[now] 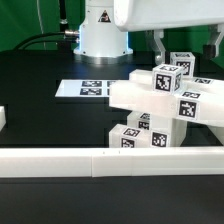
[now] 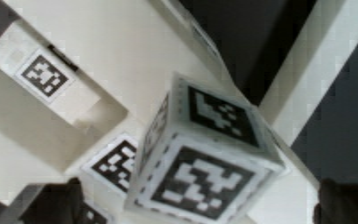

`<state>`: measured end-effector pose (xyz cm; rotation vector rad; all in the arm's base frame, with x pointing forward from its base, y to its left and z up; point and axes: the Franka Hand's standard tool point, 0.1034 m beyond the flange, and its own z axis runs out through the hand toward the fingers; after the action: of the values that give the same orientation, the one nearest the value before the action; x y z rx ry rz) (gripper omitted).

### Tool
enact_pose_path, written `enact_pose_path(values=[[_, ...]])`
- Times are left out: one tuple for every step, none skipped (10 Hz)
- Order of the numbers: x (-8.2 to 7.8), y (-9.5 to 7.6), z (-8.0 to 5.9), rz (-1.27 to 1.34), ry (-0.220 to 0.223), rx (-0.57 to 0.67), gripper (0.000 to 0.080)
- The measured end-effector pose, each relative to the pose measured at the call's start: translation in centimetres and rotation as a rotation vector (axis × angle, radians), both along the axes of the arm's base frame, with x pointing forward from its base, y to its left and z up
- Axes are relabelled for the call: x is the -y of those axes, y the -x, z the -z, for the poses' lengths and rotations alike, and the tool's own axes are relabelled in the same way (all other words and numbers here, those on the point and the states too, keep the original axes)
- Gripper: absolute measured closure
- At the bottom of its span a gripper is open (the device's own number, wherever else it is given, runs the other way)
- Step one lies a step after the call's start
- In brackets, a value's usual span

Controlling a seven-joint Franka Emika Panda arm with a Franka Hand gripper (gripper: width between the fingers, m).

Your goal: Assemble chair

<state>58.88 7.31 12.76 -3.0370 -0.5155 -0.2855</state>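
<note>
The chair shows as a cluster of glossy white tagged parts on the exterior view's right. A flat panel (image 1: 150,97) lies across blocky pieces (image 1: 140,135), and a small square leg (image 1: 167,79) stands upright on it. Another leg (image 1: 182,62) stands just behind. My gripper (image 1: 186,50) hangs just above them with its fingers (image 1: 157,45) spread wide. In the wrist view the leg (image 2: 202,150) fills the space between the fingertips (image 2: 51,205) of the gripper (image 2: 197,208). Gaps show on both sides of the leg, so the gripper is open and holds nothing.
A long low white rail (image 1: 110,158) runs along the front of the black table. The marker board (image 1: 95,88) lies flat near the robot's base (image 1: 100,35). A small white piece (image 1: 3,118) sits at the exterior view's left edge.
</note>
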Motion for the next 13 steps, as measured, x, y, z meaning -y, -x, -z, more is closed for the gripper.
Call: enact_pose_path(values=[[0.0,0.0,0.2,0.000,0.001,-0.001,0.0151],[-0.1,0.3,0.3,0.001,-0.001,-0.030,0.0151],[-0.1,0.2,0.3,0.001,-0.001,-0.027,0.0151],[-0.2,0.8,0.6,0.008,-0.002,-0.073,0.0151],[-0.3,1.2,0.8,0.013,0.005,-0.161,0.0151],[-0.1,0.8,0.7,0.013,0.007,-0.195,0.0151],[0.1,1.0,0.7,0.009,0.011,-0.239,0.0151],[0.2,0.7,0.6,0.011,0.012,-0.236,0.0151],[0.3,0.6,0.6,0.011,0.012,-0.229,0.0151],[0.3,0.6,0.6,0.008,0.012,-0.225,0.0151],[0.4,0.4,0.7,0.000,0.013,-0.213,0.0151],[0.7,0.3,0.9,-0.032,0.016,-0.193,0.0151],[1.0,0.2,1.0,-0.044,0.018,-0.179,0.0239]])
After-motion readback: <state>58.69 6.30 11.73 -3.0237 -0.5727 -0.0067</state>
